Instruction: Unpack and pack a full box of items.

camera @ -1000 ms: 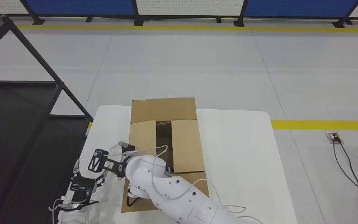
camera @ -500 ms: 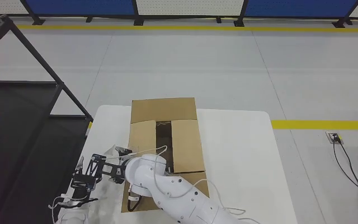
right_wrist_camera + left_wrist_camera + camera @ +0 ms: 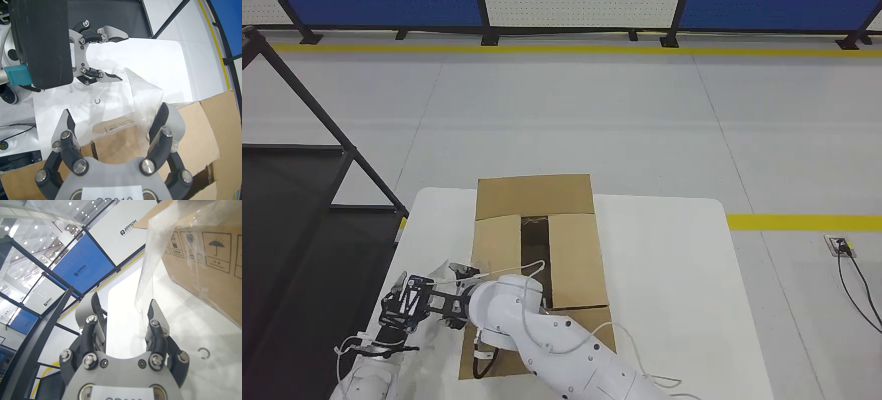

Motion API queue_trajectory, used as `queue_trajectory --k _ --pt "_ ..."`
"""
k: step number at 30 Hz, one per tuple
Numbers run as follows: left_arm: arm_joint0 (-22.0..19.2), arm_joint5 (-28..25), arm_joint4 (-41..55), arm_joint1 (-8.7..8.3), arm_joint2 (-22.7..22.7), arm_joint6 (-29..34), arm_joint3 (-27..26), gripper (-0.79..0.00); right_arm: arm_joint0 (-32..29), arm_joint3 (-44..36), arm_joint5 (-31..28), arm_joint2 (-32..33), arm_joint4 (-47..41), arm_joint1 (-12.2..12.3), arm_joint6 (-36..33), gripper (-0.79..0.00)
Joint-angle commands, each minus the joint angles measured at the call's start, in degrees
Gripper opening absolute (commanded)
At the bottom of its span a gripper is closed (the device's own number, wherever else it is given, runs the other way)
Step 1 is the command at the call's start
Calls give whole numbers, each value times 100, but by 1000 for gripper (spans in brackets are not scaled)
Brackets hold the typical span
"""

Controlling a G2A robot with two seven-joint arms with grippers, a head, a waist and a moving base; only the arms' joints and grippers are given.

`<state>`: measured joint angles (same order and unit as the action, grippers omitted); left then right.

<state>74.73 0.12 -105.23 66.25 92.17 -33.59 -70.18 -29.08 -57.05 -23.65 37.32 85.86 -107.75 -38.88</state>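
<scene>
The box sits on the table, flaps partly open; contents are not visible through the gap. A clear film drapes from the box's upper edge down its side toward the table, on the side where both arms are.

The left pincer is wide open and holds nothing. The film's lower end hangs just beside one finger; contact is uncertain. The right pincer is also wide open and empty, over the box edge, with the film against or just beside one pad — cannot tell which.

A small ring lies loose on the table near the left pincer.

Risks, as judged:
- The film is thin, limp and off-centre in both pincers, so a close from here could catch only a corner, or nothing.
- If one pincer clamps and pulls while the film is caught at the box edge, the film may tear or the box may slide.
- The pincers are near each other — both going for the film invites a collision.
- A finger or the dragged film could sweep the ring off the table.
</scene>
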Motion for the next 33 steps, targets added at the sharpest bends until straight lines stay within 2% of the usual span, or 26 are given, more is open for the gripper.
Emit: queue_trajectory --k 1,5,13,16,22,24,25,33 --pt "-80 -44 -68 -9 -15 18 59 -249 -19 -7 -28 28 14 5 -7 0" --pt "-205 -115 -149 -22 -51 -22 181 -320 -53 -31 -69 77 67 16 -19 0" --pt "-365 -230 -270 -45 -117 -75 389 -348 -131 -116 -123 168 175 37 -53 0" --pt "-399 -221 -290 -51 -133 -96 438 -523 -159 -159 -141 194 201 41 -78 0" --pt "-456 -211 -312 -61 -168 -123 514 -585 -202 -217 -185 246 239 46 -114 0" --pt "-461 -200 -323 -65 -177 -150 520 -754 -213 -232 -198 262 253 48 -125 0" --pt "-457 -181 -317 -65 -179 -155 519 -785 -220 -242 -202 267 258 47 -129 0" --pt "-331 191 -113 -39 -191 -172 465 -785 -233 -263 -210 265 228 10 -156 0"
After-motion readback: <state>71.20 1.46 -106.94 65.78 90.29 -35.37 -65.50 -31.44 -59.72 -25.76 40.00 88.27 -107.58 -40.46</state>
